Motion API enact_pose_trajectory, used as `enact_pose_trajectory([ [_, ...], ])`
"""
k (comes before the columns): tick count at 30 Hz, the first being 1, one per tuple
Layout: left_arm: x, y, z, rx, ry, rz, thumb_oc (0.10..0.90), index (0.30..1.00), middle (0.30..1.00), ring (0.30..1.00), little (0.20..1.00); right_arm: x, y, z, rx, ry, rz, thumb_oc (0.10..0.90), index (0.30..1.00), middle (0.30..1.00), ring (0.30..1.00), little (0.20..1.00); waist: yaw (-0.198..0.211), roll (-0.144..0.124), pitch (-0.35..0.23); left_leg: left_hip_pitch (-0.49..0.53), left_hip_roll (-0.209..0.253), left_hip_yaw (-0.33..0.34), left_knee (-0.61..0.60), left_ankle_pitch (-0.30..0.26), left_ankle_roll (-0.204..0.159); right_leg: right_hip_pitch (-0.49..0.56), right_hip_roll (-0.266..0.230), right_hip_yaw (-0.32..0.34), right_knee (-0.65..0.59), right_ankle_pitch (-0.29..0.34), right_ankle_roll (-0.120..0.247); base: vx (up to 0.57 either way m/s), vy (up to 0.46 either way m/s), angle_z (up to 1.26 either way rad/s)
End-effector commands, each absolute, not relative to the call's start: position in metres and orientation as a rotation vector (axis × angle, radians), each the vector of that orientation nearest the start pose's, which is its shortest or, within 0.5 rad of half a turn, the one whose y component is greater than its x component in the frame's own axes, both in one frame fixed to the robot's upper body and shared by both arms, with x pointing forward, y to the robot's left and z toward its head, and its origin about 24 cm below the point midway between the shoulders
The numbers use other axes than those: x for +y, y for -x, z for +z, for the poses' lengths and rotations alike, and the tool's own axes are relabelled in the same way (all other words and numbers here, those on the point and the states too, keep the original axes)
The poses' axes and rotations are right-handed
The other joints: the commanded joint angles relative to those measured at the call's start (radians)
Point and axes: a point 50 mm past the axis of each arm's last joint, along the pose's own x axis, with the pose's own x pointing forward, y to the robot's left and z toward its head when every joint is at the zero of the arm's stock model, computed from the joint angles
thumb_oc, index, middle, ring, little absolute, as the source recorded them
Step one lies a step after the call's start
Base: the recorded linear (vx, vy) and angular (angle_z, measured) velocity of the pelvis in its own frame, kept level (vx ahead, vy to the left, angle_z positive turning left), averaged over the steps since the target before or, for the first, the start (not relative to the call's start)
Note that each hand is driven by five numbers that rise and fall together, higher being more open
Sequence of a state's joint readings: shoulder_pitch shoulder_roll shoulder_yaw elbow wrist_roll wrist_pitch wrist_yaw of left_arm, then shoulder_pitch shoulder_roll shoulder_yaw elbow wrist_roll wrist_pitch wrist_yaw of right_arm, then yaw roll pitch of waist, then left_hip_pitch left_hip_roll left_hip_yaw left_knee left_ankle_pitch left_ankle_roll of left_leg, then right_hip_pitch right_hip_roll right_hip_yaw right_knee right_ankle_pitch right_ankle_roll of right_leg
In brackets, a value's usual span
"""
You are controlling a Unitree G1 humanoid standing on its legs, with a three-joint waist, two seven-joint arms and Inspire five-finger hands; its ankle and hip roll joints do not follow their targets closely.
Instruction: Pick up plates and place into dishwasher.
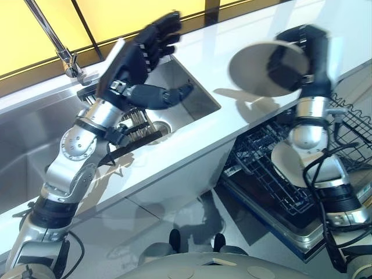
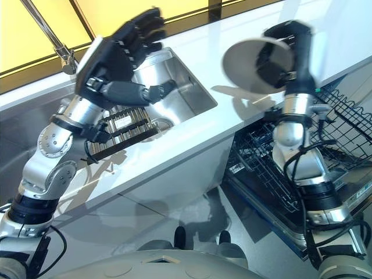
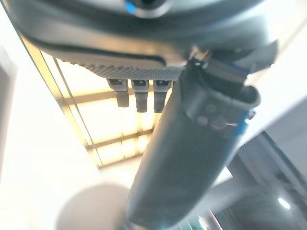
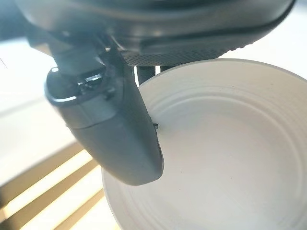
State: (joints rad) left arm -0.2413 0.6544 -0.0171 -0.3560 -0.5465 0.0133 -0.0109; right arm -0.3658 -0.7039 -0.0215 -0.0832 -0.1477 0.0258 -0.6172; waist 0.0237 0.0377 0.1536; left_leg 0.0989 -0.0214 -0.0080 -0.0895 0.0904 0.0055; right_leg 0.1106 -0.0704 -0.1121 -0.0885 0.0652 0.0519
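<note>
- The left hand (image 1: pixel 139 55) is raised above the sink (image 1: pixel 192 96), the fingers spread and relaxed, and it holds nothing.
- In the sink, under this hand, stands a dark rack (image 2: pixel 125 131); I cannot tell what it carries.
- The counter (image 1: pixel 244 125) runs between the sink and the right side of the scene.
- The right hand (image 1: pixel 290 61) is up over the counter, and its thumb and fingers pinch a white plate (image 1: pixel 253 67) at the rim.
- The plate stands almost on edge, its face turned toward the sink side, and its body reaches out from the hand to the left.
- The open dishwasher basket (image 1: pixel 273 174) lies below and nearer to the robot than this hand, with another plate (image 1: pixel 288 163) already in it.
- I judge the right hand must lower the plate, edge first, into the basket; the left hand is well apart from it.
</note>
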Motion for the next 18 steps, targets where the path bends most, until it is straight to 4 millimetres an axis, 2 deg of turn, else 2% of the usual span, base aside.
enact_pose_trajectory([
  [1,0.228,-0.263,0.216,-0.572,-0.241,-0.078,0.800,0.900,0.900,0.900,0.900,-0.276,-0.249,0.282,-1.020,0.765,-0.847,0.100,0.300,0.300,0.300,0.200,-0.018,-0.056,-0.126,0.027,-0.070,0.031,0.005,-0.098,0.018,-0.011,0.031,0.019,0.052,-0.038,0.040,0.00,0.000,0.00],
  [4,0.255,-0.265,0.197,-0.491,-0.300,0.099,0.800,0.900,0.900,0.900,0.900,-0.302,-0.234,0.284,-0.990,0.857,-0.968,0.100,0.300,0.300,0.300,0.200,-0.036,-0.057,-0.124,0.029,-0.070,0.033,0.006,-0.104,0.021,-0.012,0.034,0.033,0.054,-0.043,0.041,0.02,0.018,-0.05],
  [9,0.278,-0.259,0.181,-0.449,-0.291,0.228,0.800,0.900,0.900,0.900,0.900,-0.328,-0.214,0.268,-0.894,0.925,-1.044,0.100,0.300,0.300,0.300,0.200,-0.063,-0.056,-0.120,0.029,-0.068,0.048,0.006,-0.103,0.021,-0.019,0.038,0.052,0.057,-0.041,0.043,0.01,0.015,-0.13],
  [13,0.284,-0.256,0.171,-0.429,-0.292,0.264,0.800,0.900,0.900,0.900,0.900,-0.336,-0.205,0.248,-0.783,0.993,-1.010,0.100,0.300,0.300,0.300,0.200,-0.084,-0.054,-0.115,0.032,-0.065,0.064,0.006,-0.105,0.022,-0.027,0.040,0.071,0.061,-0.039,0.045,0.01,0.023,-0.19],
  [18,0.285,-0.251,0.166,-0.435,-0.290,0.234,0.800,0.900,0.900,0.900,0.900,-0.339,-0.206,0.223,-0.638,1.061,-0.917,0.100,0.300,0.300,0.300,0.200,-0.100,-0.050,-0.106,0.038,-0.063,0.080,0.006,-0.107,0.021,-0.030,0.041,0.083,0.068,-0.039,0.046,0.00,0.028,-0.12],
])
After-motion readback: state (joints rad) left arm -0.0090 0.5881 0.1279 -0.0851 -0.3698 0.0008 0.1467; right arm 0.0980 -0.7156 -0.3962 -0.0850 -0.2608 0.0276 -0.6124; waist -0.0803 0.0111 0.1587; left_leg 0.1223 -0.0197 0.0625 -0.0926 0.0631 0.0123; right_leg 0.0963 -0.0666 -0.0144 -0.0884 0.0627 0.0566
